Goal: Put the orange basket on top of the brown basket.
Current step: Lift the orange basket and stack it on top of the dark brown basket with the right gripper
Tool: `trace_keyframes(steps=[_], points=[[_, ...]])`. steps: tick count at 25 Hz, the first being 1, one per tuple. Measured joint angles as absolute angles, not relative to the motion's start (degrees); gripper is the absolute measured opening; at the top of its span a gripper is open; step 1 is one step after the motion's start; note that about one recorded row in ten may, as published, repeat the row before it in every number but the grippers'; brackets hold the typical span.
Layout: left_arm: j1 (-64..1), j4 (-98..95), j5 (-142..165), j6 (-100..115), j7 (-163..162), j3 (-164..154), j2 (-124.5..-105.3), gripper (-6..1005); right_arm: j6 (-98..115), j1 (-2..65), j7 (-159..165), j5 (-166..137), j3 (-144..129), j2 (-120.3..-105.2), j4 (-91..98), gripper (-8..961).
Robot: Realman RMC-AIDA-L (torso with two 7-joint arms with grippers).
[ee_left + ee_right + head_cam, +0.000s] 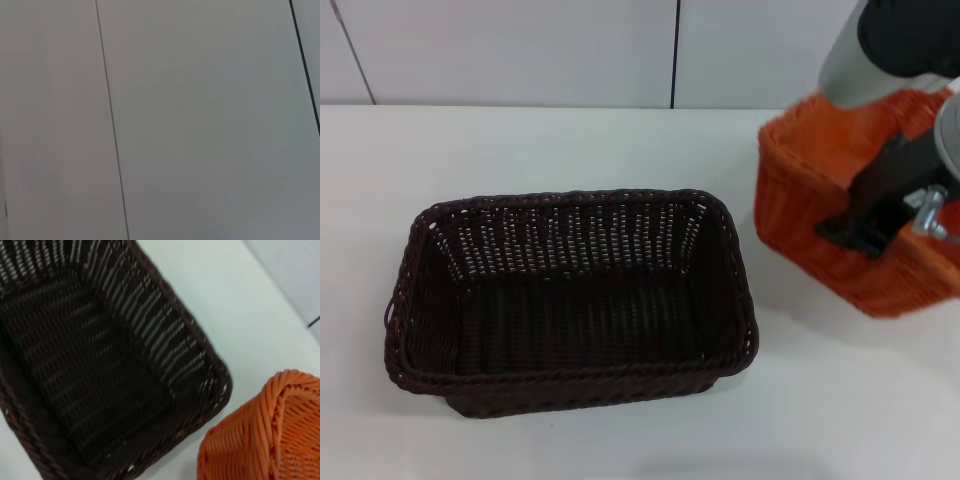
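Note:
The brown basket point(570, 300) stands upright on the white table, in the middle of the head view, with nothing inside. The orange basket point(800, 190) is to its right, at the head view's right edge, tilted and apart from the brown one. My right gripper point(860, 228) is shut on the orange basket's near rim, with a black finger point(880, 195) down over the wall. The right wrist view shows the brown basket point(100, 365) from above and a corner of the orange basket point(260, 435) beside it. My left gripper is out of view.
The white table point(520, 140) runs back to a pale panelled wall point(520, 50). The left wrist view shows only wall panels point(200, 125) with dark seams.

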State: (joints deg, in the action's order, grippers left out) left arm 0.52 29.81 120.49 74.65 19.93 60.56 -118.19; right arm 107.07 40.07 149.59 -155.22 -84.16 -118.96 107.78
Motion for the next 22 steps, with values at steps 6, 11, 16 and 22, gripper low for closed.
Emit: trace_keyframes(steps=[6, 11, 16, 22], points=[[0.1, 29.2, 120.5, 74.7, 19.7, 60.4, -118.12, 775, 105.7, 40.7, 140.4, -155.6, -89.1, -118.94, 113.4, 191], [0.2, 29.1, 120.2, 74.7, 19.1, 60.4, -118.22, 775, 104.2, 40.7, 126.8, -155.4, -96.2, -119.02, 117.8, 200], [0.8, 28.9, 120.0, 74.8, 14.9, 60.8, -118.39, 774, 102.6, 40.7, 112.7, -155.1, -100.7, -119.04, 118.1, 210], [1.0, 28.4, 118.5, 74.9, 13.7, 60.7, -118.57, 774, 102.1, 39.1, 98.3, -155.1, -102.6, -119.03, 118.2, 222]])
